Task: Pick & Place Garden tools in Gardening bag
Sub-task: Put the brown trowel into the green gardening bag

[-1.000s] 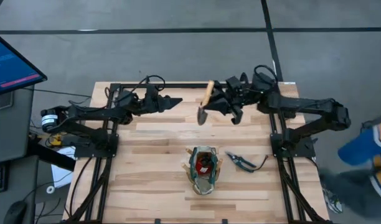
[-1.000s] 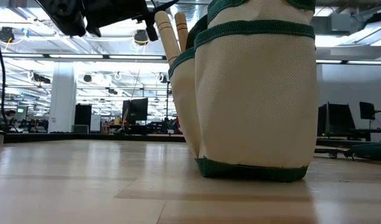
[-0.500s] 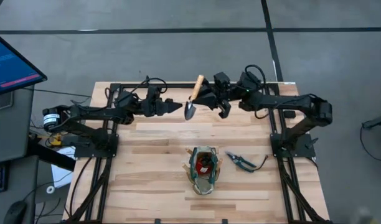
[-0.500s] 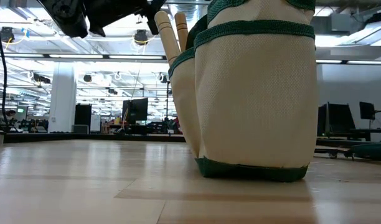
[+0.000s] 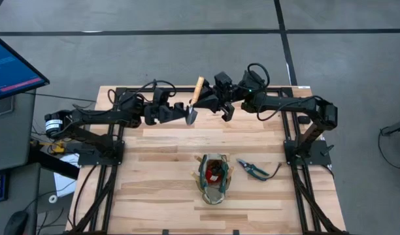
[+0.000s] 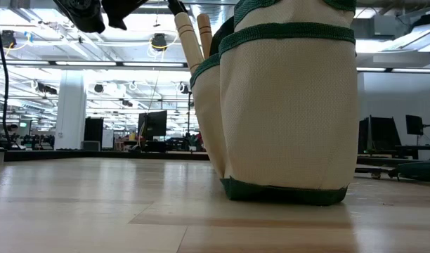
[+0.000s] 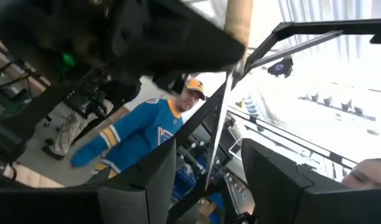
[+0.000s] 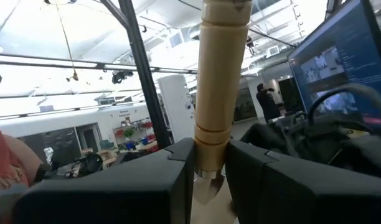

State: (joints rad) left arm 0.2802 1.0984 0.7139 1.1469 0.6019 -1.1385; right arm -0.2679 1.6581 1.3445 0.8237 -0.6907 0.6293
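Right end effector (image 5: 211,104) clamped a trowel (image 5: 194,102) by its wooden handle above the far tabletop (image 5: 161,163), left end effector (image 5: 180,112) spread beside the blade. Risk: handover fumble, trowel dropping short of the bag (image 5: 213,177).

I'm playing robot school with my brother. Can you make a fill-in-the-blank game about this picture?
1. The right gripper holds a trowel by its wooden ____.
2. The shears lie on the ____, beside the bag.
3. The left gripper has its fingers ____, close to the trowel's blade.
4. Two wooden handles stick out of the ____.

Missing words: handle; table; open; bag
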